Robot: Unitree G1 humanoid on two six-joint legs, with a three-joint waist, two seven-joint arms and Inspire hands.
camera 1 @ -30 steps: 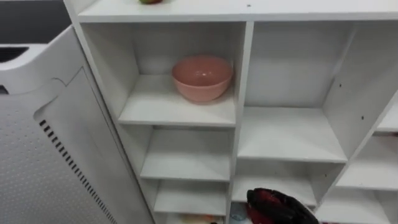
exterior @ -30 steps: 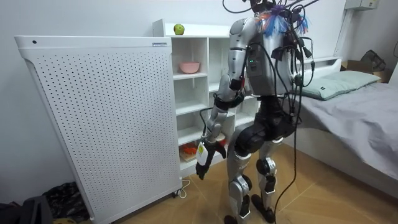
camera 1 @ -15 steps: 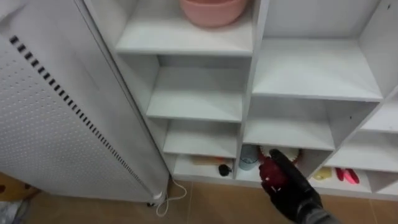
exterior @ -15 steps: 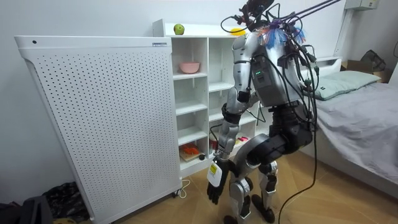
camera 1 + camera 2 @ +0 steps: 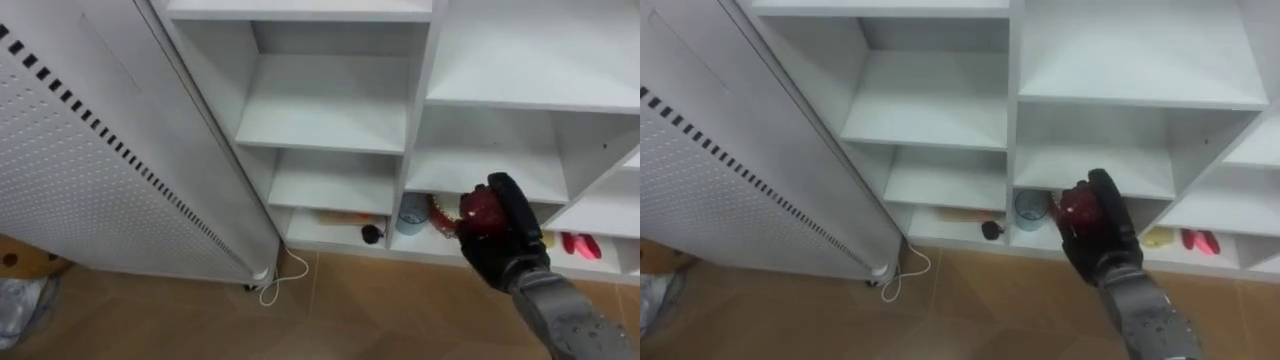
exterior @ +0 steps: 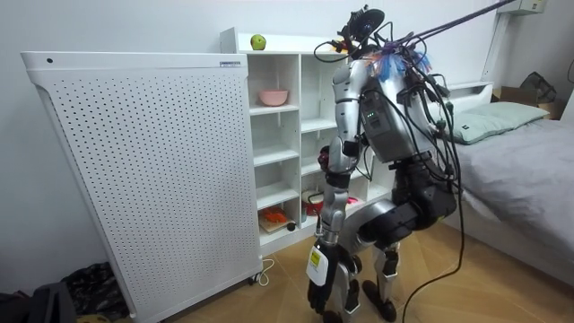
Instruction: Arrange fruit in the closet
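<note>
White closet (image 5: 330,100) stands on wooden floor (image 5: 200,320); right hand (image 5: 505,245) clasps a red fruit (image 5: 480,208), perhaps an apple.

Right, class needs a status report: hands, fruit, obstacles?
Right hand shut on round dark-red fruit, before white closet's bottom shelf. Left hand hanging low near floor. Pale blue cup on that shelf, close by.

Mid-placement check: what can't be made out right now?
Red fruit: its kind; eye views, fingers of the right hand wrap it.
Bottom compartment beside the blue cup: eye views, that hand covers part of it.
Pink bowl: its inside; room view, side-on and small.
Left hand, low by the floor: room view, too small to tell whether it holds anything.
Shelf unit: top cut off by eye views' upper edge.
</note>
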